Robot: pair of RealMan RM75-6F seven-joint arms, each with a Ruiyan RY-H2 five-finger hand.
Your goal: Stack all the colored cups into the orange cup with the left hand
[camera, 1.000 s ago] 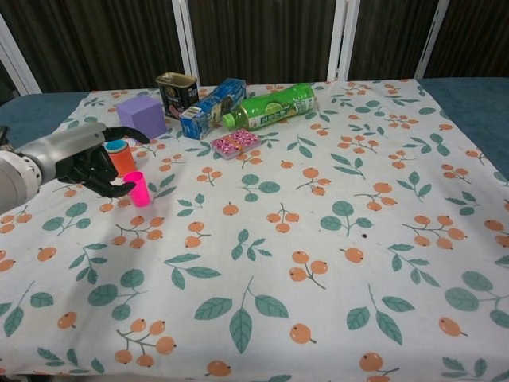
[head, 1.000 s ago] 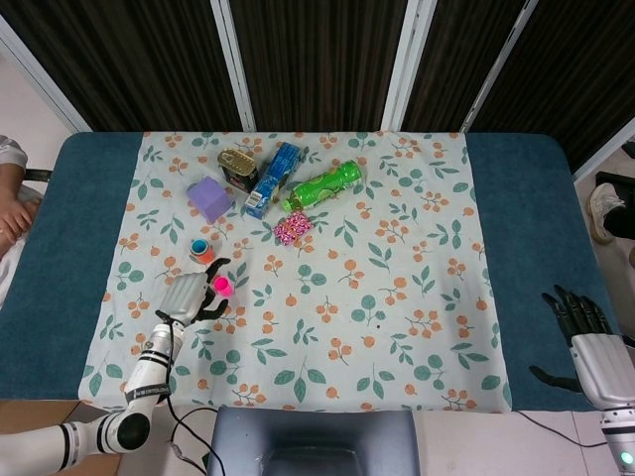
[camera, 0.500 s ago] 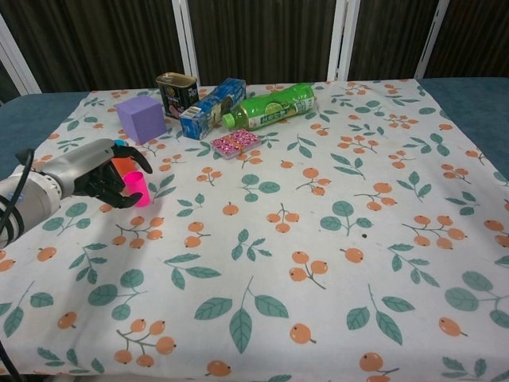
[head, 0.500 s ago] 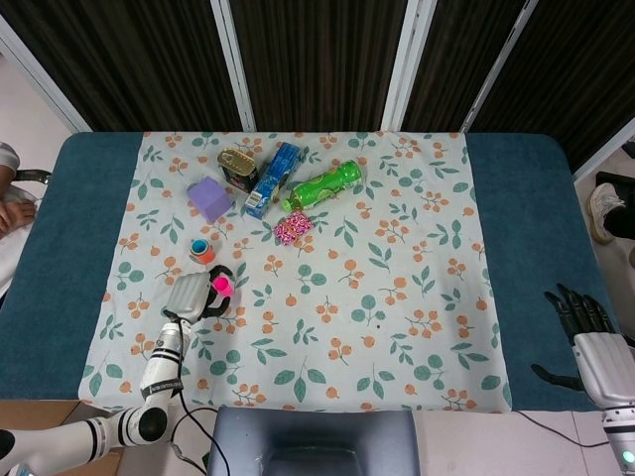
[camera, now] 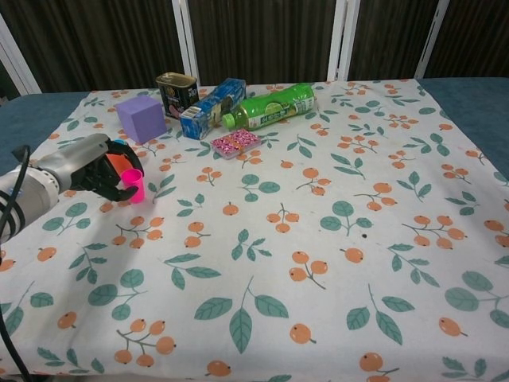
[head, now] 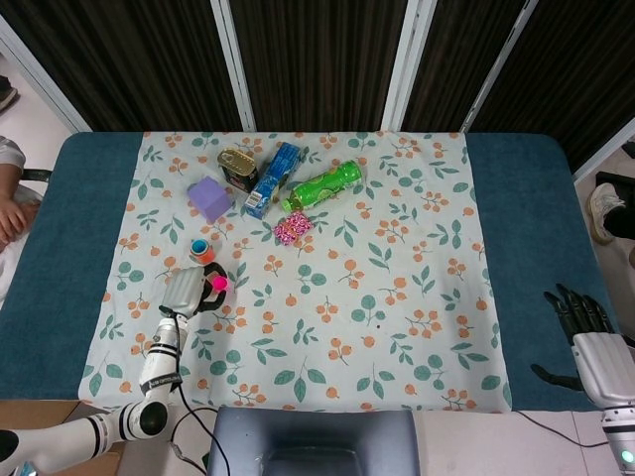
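Pink cup point(camera: 134, 185) upright in left hand point(camera: 94, 167), fingers wrapped round it from left side, low over floral cloth point(camera: 334, 239). Orange cup point(camera: 121, 159), blue cup nested inside, stands just beyond, partly hidden behind hand in chest view.

Advice for step: lift pink cup clear of orange rim, keep it upright, centre over opening, lower straight, then release; watch knuckles don't knock orange cup.

Right hand point(head: 585, 332) far right, near table edge, fingers spread, holding nothing.

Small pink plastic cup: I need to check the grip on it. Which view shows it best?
The chest view: the small pink plastic cup appears side-on, upright, in the left hand. The head view shows only its top beside that hand.
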